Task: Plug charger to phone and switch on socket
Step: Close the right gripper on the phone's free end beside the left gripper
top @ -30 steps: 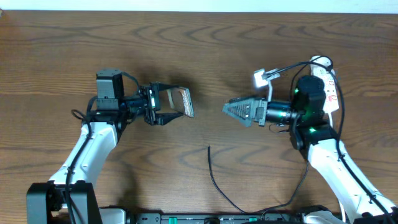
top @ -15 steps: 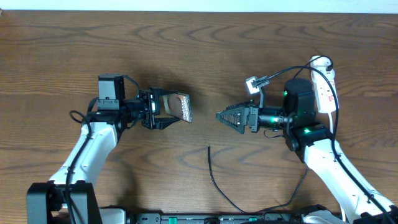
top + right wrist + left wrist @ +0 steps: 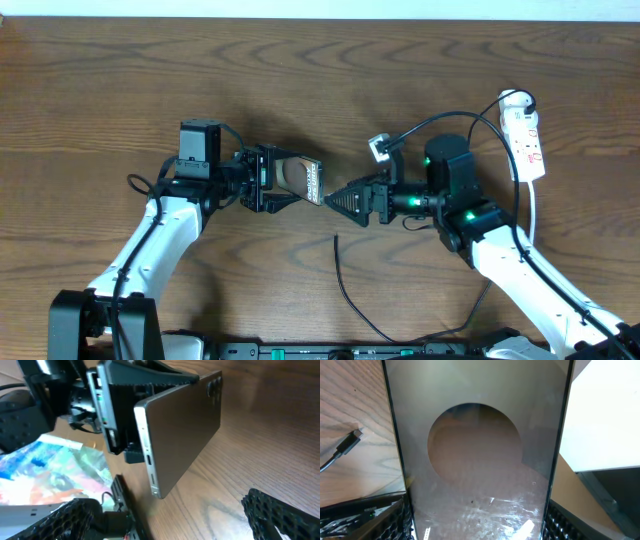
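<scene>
**Holding the phone up while the charger cable lies loose**

Gripping the phone (image 3: 306, 181) by its two long edges, the left end effector (image 3: 280, 182) has its jaws set about as wide as the phone itself, near the middle of the worktop (image 3: 100, 80). The phone is carried on edge and tilted. In the right wrist view its lower corner looks clear of the wood, with its plain back, camera lenses and charging-port end turned toward that camera. From the left wrist camera the glossy face fills nearly the whole view, showing a round dark reflection.

The right end effector (image 3: 340, 200) sits just beside the phone's free end, pointing at it from the right. Its jaws are spread wide and hold nothing. In the right wrist view its two textured black fingers (image 3: 55, 520) stand far apart at the bottom corners, with the phone ahead of them and not touching either.

The charger cable (image 3: 350, 295) lies flat on the worktop, in front of both end effectors. It runs from the near edge up to its small tip (image 3: 335, 238), which rests on bare wood below the gap between the phone and the right end effector. Neither end effector touches it. The same tip shows at the left of the left wrist view (image 3: 351, 441), apart from the phone.

The power strip (image 3: 526, 138) lies at the far right of the worktop, well away from the phone, with red marks along its top and a round white plug (image 3: 515, 99) at its far end. The pictures are too small to show how its switch is set.
</scene>
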Robot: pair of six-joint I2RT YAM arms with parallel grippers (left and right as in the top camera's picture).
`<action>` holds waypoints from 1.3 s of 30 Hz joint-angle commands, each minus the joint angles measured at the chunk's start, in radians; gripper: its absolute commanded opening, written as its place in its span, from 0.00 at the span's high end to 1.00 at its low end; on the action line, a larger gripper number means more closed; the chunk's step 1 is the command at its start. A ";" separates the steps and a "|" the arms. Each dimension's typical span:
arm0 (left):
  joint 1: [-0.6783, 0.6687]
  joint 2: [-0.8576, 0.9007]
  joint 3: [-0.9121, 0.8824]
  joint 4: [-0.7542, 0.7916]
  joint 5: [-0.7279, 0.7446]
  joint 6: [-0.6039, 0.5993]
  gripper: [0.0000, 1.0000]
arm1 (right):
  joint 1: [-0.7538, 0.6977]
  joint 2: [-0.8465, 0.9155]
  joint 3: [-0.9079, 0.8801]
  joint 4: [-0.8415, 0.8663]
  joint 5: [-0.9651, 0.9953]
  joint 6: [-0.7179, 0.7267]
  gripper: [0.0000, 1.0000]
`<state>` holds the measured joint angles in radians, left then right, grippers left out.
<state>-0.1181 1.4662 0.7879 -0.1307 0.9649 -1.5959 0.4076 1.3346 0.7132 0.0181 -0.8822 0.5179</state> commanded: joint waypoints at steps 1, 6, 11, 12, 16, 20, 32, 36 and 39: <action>-0.019 -0.016 0.029 0.004 0.013 0.005 0.93 | 0.026 0.007 0.013 -0.018 0.080 -0.006 0.01; -0.033 -0.016 0.029 0.004 -0.002 0.006 0.93 | 0.047 0.007 0.013 -0.019 0.116 -0.007 0.01; -0.053 -0.016 0.029 0.003 -0.040 0.006 0.93 | 0.071 0.007 0.013 -0.018 0.162 -0.019 0.01; -0.059 -0.016 0.029 0.003 -0.047 0.005 0.93 | 0.075 0.007 0.013 -0.018 0.171 -0.018 0.01; -0.080 -0.016 0.029 0.003 -0.085 0.005 0.93 | 0.087 0.007 0.013 -0.018 0.202 -0.006 0.01; -0.092 -0.016 0.029 0.003 -0.106 0.004 0.93 | 0.092 0.007 0.013 -0.010 0.229 0.040 0.02; -0.124 -0.016 0.029 0.003 -0.118 -0.061 0.93 | 0.173 0.007 0.013 0.020 0.369 0.185 0.05; -0.151 -0.016 0.029 0.003 -0.140 -0.067 0.93 | 0.202 0.007 0.013 0.020 0.388 0.185 0.06; -0.168 -0.016 0.029 0.003 -0.144 -0.075 0.93 | 0.210 0.007 0.013 0.018 0.404 0.185 0.07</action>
<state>-0.2714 1.4662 0.7879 -0.1314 0.8204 -1.6524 0.6052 1.3350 0.7132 0.0345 -0.5175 0.6876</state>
